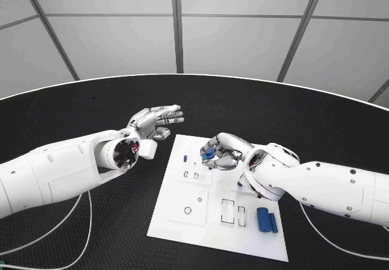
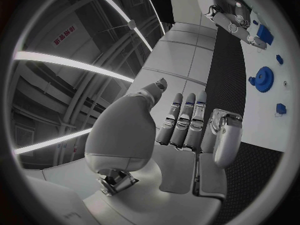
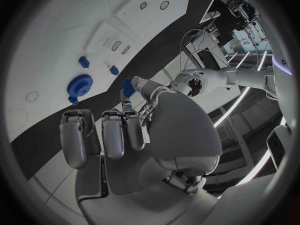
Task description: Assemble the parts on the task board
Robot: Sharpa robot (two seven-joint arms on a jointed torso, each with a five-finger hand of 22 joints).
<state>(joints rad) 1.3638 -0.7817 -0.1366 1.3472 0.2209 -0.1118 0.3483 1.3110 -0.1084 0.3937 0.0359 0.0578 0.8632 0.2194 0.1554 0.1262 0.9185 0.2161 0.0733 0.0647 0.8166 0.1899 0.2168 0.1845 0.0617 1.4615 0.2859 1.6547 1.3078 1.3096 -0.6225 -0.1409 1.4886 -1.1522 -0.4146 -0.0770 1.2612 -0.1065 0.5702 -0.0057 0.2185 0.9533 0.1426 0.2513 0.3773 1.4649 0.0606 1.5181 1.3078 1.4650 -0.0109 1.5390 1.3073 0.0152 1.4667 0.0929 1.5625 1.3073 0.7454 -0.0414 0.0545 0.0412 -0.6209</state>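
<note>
White task board (image 1: 212, 225) lies flat mid-table, a blue gear (image 3: 79, 86) and small blue parts (image 1: 267, 219) on it

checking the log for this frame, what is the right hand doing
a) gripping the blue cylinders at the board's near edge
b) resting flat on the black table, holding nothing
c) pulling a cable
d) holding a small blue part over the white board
d: the right hand pinches a small blue part above the far end of the white board, while the blue cylinders lie untouched on the board.
</note>
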